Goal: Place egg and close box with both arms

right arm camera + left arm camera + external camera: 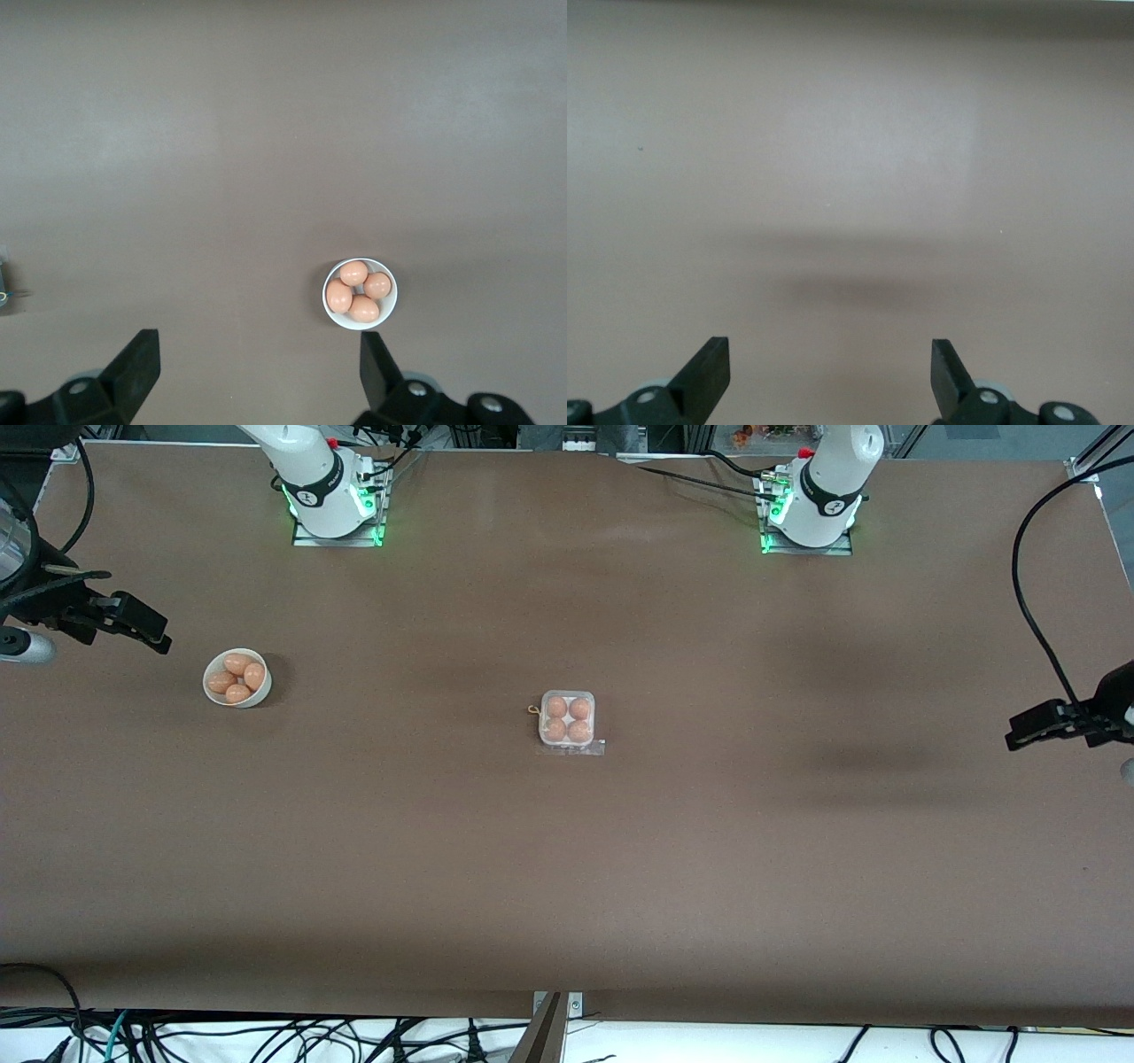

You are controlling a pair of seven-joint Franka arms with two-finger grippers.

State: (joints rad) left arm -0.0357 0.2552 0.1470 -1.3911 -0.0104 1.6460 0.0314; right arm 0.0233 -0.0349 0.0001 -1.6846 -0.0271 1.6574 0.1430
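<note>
The box (567, 720) sits mid-frame, four eggs inside, lid apparently down. My left gripper (1019, 737) at right edge and right gripper (151, 633) upper left both gape empty (I'd confirm the latch).

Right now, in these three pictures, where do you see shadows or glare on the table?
Front view: soft dark shadow patches lie on the table toward the left arm's end, and the arm bases glow green. Left wrist view: a blurred dark band crosses the bare surface, with a pale sheen above it. Right wrist view: pale sheen at left and upper right, soft shadows beside the bowl, and the bowl of eggs is sharp.
</note>
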